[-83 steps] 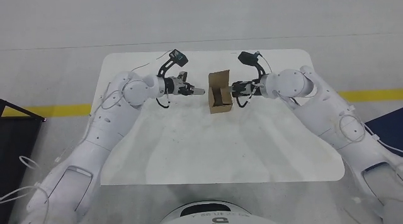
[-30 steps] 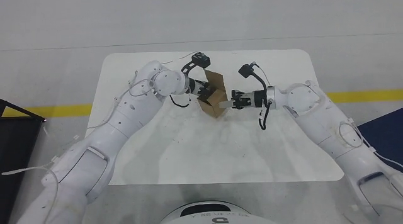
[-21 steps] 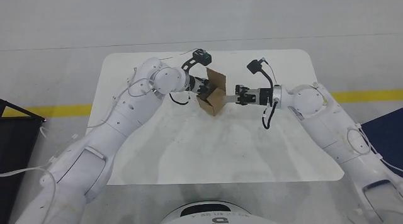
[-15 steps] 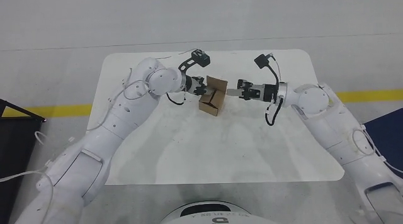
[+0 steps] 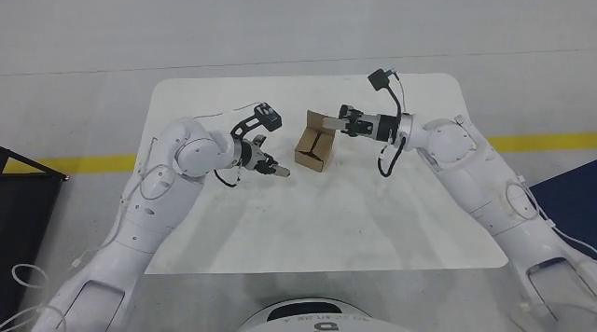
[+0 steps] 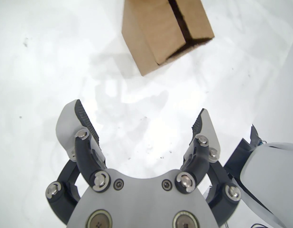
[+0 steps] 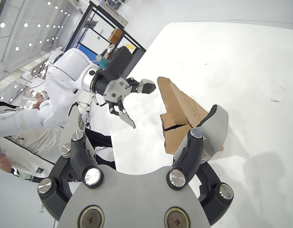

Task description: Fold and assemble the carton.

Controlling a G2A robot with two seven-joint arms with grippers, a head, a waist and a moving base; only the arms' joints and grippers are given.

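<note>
1. Top view: the carton (image 5: 315, 145) stands on the white counter (image 5: 392, 220), toward the far side and about midway between the two arms, with one flap up on its far edge.
2. The left gripper (image 5: 278, 170) hangs just beside the carton on the robot's left, apart from it. From above, its fingers are too small to judge.
3. Left wrist view settles it: both fingers (image 6: 81, 117) are spread wide, with bare counter between them and nothing held.
4. In that view the carton lies ahead of the fingertips, and its far end is cut off by the picture's edge. A dark gap runs between two folded flaps on its upper face, and the inside is too dark to see.
5. The right gripper (image 5: 332, 121) is at the carton's far edge, by the raised flap. From above, its tips merge with the cardboard, so contact cannot be told.
6. Right wrist view: the jaws stand wide apart, clamped on nothing. One finger (image 7: 216, 122) covers part of the carton's near corner, and whether it touches the cardboard cannot be told. The other finger is pale against the background and hard to make out.
7. In the same view the raised flap stands up as a thin wedge, and a slit shows in the face toward the camera. The carton's base is partly hidden behind the finger. The left gripper shows beyond, also spread.
</note>
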